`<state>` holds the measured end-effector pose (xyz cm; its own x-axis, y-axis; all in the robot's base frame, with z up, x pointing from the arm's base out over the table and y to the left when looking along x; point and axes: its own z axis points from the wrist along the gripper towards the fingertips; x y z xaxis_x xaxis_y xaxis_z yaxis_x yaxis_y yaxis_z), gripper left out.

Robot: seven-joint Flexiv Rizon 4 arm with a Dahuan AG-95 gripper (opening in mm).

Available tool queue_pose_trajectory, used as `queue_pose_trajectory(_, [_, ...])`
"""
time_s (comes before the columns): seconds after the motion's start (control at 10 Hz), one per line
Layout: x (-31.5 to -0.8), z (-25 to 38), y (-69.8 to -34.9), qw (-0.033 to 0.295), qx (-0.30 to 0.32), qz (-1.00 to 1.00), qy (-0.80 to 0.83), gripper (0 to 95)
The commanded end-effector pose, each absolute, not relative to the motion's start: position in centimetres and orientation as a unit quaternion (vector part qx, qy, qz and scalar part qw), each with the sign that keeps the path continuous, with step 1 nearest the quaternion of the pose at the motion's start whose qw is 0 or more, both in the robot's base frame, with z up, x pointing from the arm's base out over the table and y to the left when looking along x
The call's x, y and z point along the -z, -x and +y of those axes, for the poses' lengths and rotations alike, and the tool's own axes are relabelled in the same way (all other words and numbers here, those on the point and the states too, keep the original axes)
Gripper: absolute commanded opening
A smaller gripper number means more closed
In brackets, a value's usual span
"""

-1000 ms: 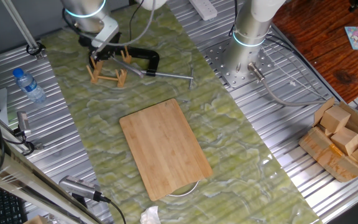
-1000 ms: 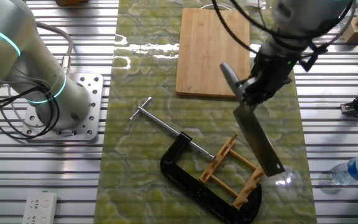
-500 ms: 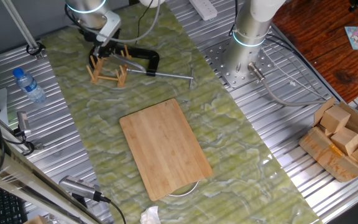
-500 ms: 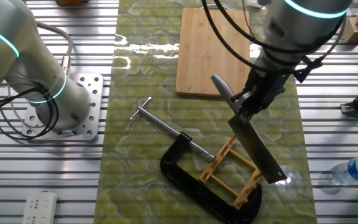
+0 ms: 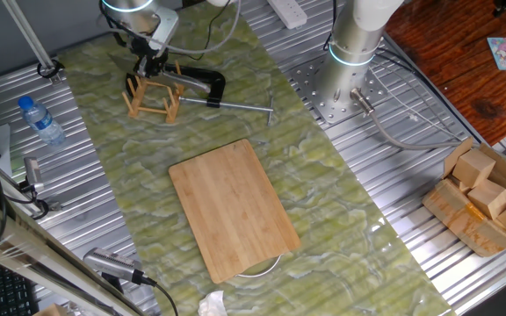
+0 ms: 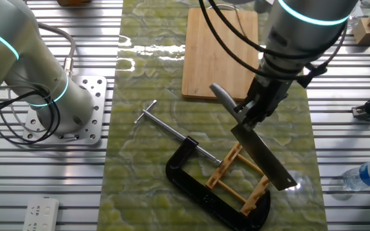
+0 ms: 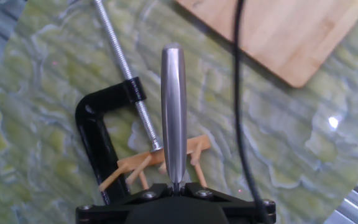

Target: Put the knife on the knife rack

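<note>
My gripper is shut on the knife. Its broad dark grey blade slants down over the knife rack, a small light-wood frame with upright pegs. The silver handle points up and left. In the hand view the handle rises from the shut gripper, with the rack just below it. In one fixed view the gripper hovers right above the rack; the blade is hard to make out there.
A black C-clamp with a metal rod lies around the rack. A bamboo cutting board lies mid-mat. A water bottle stands on the ribbed table left of the rack. Wooden blocks sit at the right.
The gripper with the knife has moved toward the rack and a little lower. The blade now lies over the rack's pegs.
</note>
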<state>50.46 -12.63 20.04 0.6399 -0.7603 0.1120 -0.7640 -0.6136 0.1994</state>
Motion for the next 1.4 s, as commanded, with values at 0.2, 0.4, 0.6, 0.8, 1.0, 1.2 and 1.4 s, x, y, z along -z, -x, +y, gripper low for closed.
queue_pose_trajectory(0.2, [-19.6, -12.9, -50.1, 0.113, -0.009, -0.411, -0.904, 0.0])
queue_pose_trajectory(0.4, [-19.5, -13.2, -49.9, 0.111, -0.009, -0.407, -0.906, 0.0])
queue_pose_trajectory(0.6, [-19.2, -13.4, -49.7, 0.108, -0.010, -0.403, -0.909, 0.0])
queue_pose_trajectory(0.8, [-18.9, -13.5, -49.5, 0.105, -0.015, -0.397, -0.912, 0.0])
queue_pose_trajectory(1.0, [-18.5, -13.7, -49.2, 0.102, -0.019, -0.394, -0.913, 0.0])
queue_pose_trajectory(1.2, [-18.0, -13.9, -48.8, 0.097, -0.026, -0.393, -0.914, 0.0])
queue_pose_trajectory(1.4, [-18.3, -13.8, -48.7, 0.096, -0.027, -0.392, -0.915, 0.0])
